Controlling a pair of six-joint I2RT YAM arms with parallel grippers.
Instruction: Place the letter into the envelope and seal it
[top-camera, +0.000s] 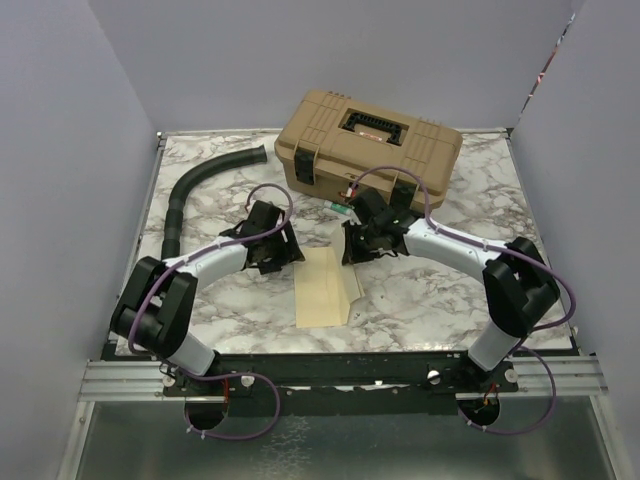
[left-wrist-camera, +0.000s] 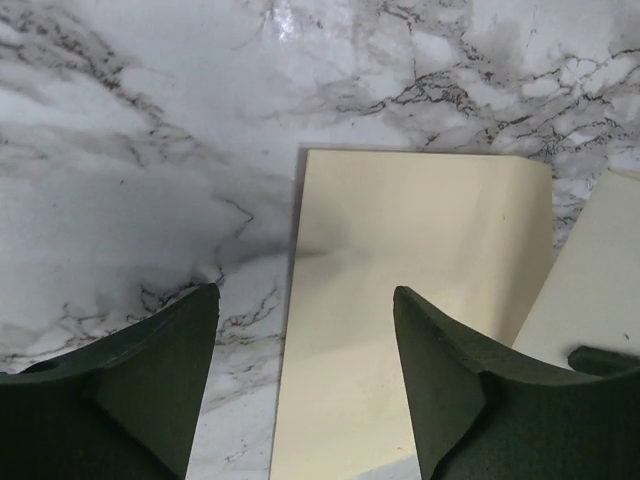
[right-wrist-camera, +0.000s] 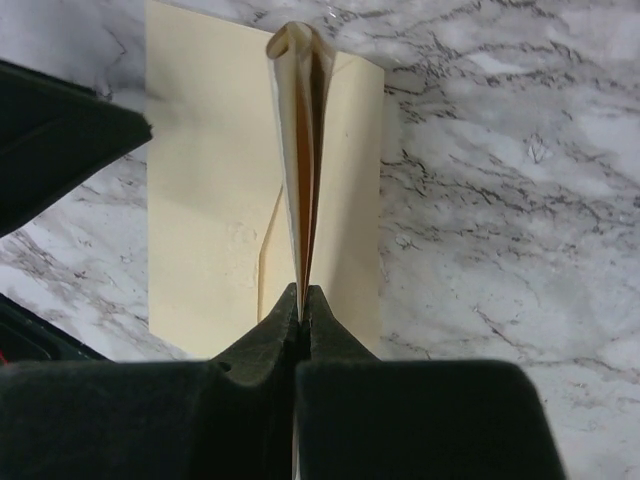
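Two arms meet over the envelope (top-camera: 322, 290), flat on the marble table (top-camera: 420, 300), mid-front. R gripper (right-wrist-camera: 301, 296) pinched tight on folded letter, raised over envelope's right side (brownish shade inside its fold). L gripper (left-wrist-camera: 305, 298) spread wide, nothing btwn fingers, hovering over envelope's left edge. Tan toolbox (top-camera: 368, 140) behind.

envelope (top-camera: 318, 292): pale yellow, plain, lay flat on the marble table (top-camera: 430, 290) near its front middle, long side running front to back, with a diagonal seam showing on its face. letter: a pale doubled layer, held up on edge by the right gripper over the envelope's right side; a thin brownish-tan shaded strip showed between its layers.
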